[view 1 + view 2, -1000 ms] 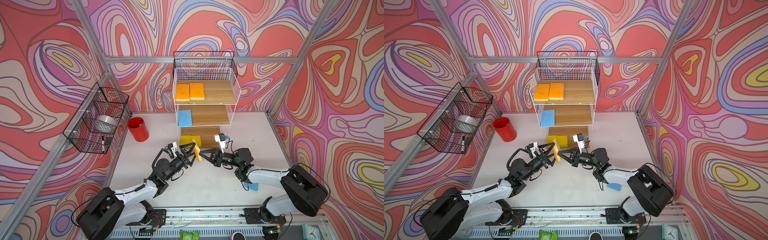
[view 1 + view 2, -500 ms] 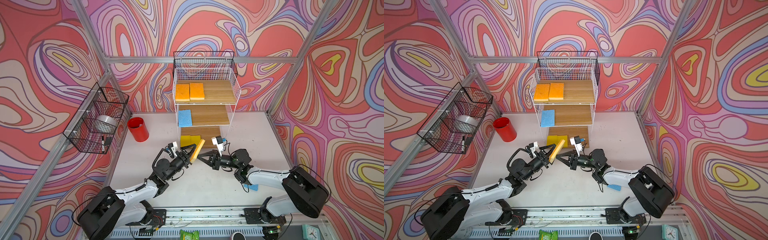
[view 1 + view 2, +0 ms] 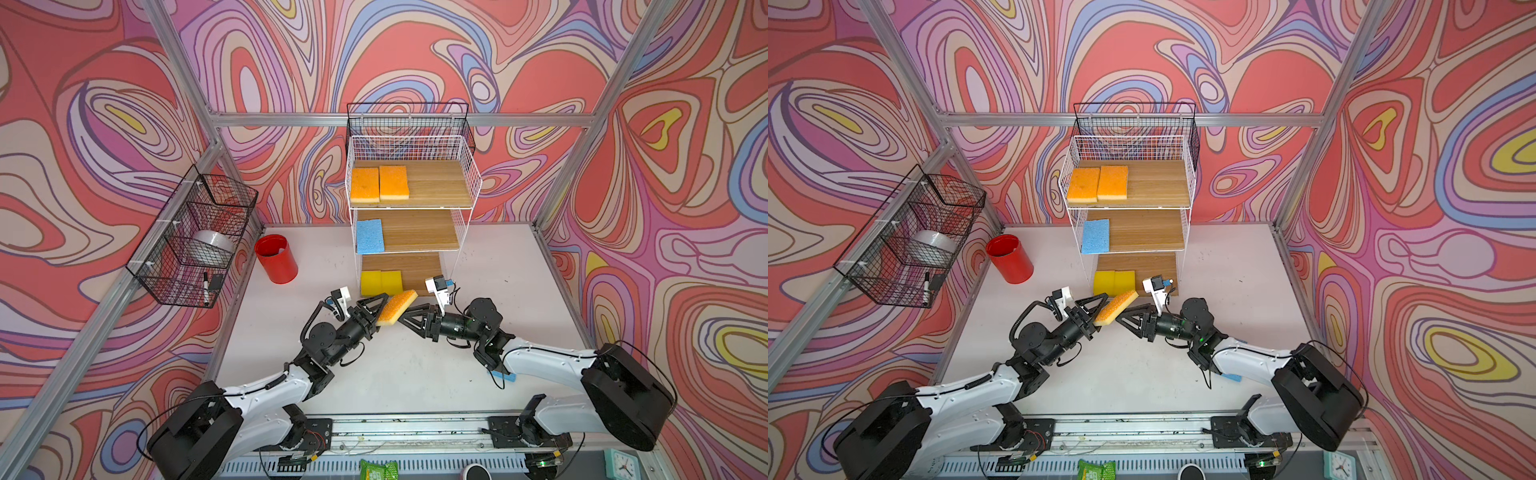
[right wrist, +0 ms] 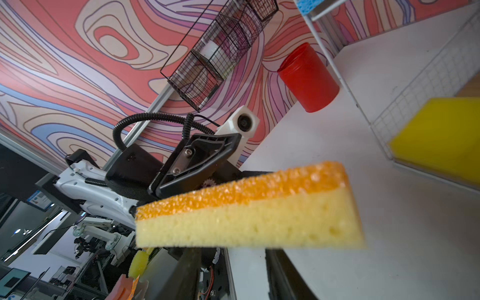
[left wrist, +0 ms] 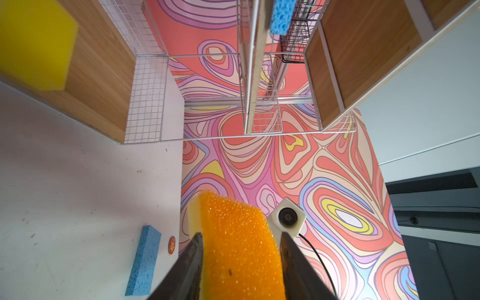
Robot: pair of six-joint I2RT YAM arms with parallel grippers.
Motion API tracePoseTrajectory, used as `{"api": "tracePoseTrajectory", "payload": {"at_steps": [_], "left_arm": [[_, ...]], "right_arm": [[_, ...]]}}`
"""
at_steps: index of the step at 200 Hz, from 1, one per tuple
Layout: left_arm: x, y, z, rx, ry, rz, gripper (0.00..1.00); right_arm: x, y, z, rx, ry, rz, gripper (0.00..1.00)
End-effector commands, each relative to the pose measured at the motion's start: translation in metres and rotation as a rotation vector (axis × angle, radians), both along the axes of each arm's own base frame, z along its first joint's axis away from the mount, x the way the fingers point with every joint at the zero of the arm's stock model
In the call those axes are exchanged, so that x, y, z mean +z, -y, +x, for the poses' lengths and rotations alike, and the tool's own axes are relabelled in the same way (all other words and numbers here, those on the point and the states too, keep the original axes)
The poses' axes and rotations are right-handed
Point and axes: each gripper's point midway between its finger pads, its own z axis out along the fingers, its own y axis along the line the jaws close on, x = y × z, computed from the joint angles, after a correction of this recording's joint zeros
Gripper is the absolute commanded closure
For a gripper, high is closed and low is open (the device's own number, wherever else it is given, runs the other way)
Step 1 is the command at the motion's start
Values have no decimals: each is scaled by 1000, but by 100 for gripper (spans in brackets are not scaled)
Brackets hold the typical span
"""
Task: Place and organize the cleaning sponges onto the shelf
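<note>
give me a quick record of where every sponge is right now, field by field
shelf, top tier: two orange sponges, side by side
middle tier: blue sponge
bottom tier: two yellow sponges
left gripper: shut on third orange sponge
right gripper: open, tips near that sponge
table: second blue sponge, lying flat

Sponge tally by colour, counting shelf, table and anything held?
orange sponges: 3, one in the left end effector
blue sponges: 2, one on the table
yellow sponges: 2
Total: 7
</note>
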Motion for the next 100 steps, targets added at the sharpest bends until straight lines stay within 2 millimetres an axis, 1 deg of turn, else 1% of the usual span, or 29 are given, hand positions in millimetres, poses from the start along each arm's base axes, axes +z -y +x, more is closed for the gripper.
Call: {"api": "tracePoseTrajectory", "payload": {"at_steps": [1, 24, 55, 68, 77, 85, 100], "left_arm": [[-13, -6, 0, 31, 6, 64, 52], [-36, -10, 1, 50, -5, 154, 52], [-68, -14, -1, 57, -18, 266, 52], [-78, -13, -2, 42, 0, 326, 51], [-93, -13, -4, 26, -20, 381, 51], [-105, -16, -6, 25, -44, 411, 50], [-117, -23, -10, 42, -57, 418, 50]], "right_arm": [[-35, 13, 6, -97, -77, -141, 52], [-60, 22, 4, -131, -140, -213, 46], [-90, 38, -4, -172, -217, -275, 44], [-99, 45, -9, -187, -245, -289, 44], [-104, 49, -12, -199, -270, -297, 43], [-109, 54, -15, -211, -293, -312, 43], [-117, 63, -18, -243, -337, -348, 43]]}}
